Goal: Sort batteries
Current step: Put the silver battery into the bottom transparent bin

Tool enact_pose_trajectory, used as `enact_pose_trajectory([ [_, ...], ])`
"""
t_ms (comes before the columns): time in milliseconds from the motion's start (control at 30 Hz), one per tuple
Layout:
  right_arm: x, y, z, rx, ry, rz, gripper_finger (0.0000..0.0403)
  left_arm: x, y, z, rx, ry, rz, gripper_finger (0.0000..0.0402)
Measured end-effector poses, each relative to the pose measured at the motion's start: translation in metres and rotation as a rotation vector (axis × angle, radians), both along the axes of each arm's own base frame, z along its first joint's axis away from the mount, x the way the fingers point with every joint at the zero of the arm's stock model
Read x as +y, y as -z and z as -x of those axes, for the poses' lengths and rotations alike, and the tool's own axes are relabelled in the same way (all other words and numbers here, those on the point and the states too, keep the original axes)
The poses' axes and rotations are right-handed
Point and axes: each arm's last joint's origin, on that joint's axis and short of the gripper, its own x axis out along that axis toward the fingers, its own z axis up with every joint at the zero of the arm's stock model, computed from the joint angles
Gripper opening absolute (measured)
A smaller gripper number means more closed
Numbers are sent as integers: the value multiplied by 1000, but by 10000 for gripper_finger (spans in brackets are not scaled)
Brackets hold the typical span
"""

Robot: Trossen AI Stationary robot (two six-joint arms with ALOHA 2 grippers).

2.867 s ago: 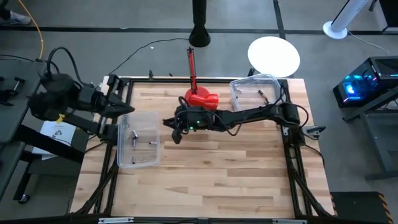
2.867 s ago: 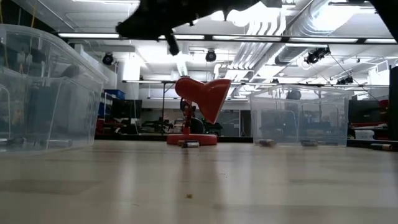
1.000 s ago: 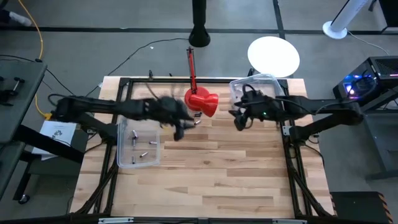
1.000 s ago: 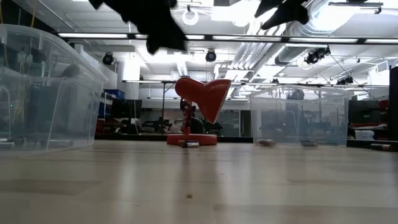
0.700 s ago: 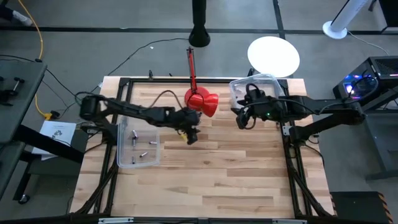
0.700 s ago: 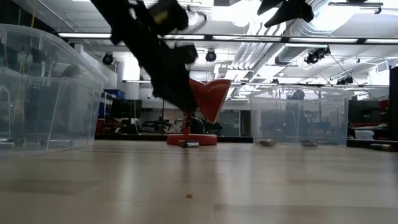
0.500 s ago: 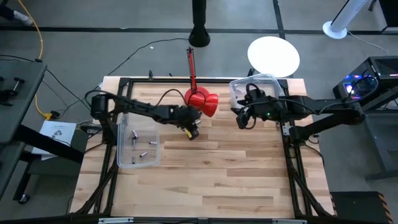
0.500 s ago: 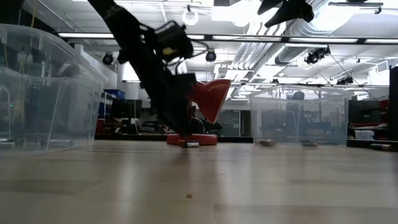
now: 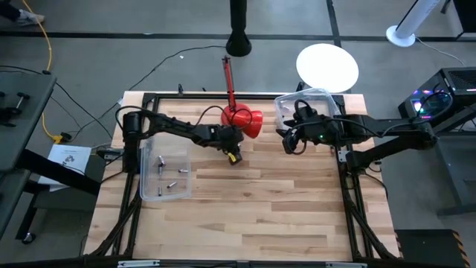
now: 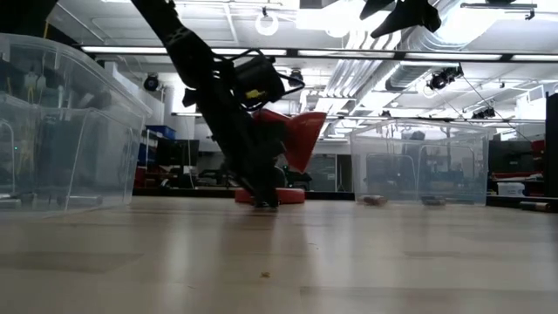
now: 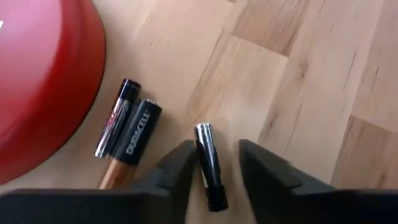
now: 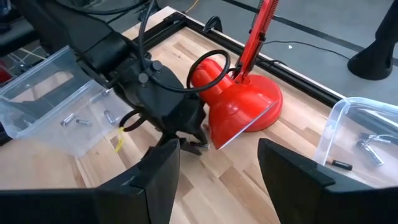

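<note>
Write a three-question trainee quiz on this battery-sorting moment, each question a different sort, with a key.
1. True or false: the left gripper is down at the table with a silvery battery between its fingers.
2. Multiple choice: the right gripper is A) inside the left bin, B) raised beside the right bin, C) on the red lamp.
3. Fill in: beside the red lamp, next to the black Duracell battery, lies one more ____.

Key: 1 true; 2 B; 3 battery.
</note>
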Motion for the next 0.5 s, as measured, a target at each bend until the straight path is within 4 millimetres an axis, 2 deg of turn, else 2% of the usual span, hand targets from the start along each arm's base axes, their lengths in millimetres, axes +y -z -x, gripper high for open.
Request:
enact_pose_trajectory([
  [100,0,0,0,-4,0,0,210,-1,2,2,22,-3,44,30],
  [133,0,0,0,-6,-1,0,210,-2,0,3,19,-2,65,20],
  [233,0,-1,-1,-16,-1,-1,210,-7,-8,6,24,29,110,18],
  [367,0,-2,-1,-22,-3,1,210,-19,-28,18,66,112,145,7],
  [500,0,-2,-1,-19,-7,6,210,-28,-61,28,45,199,119,4],
])
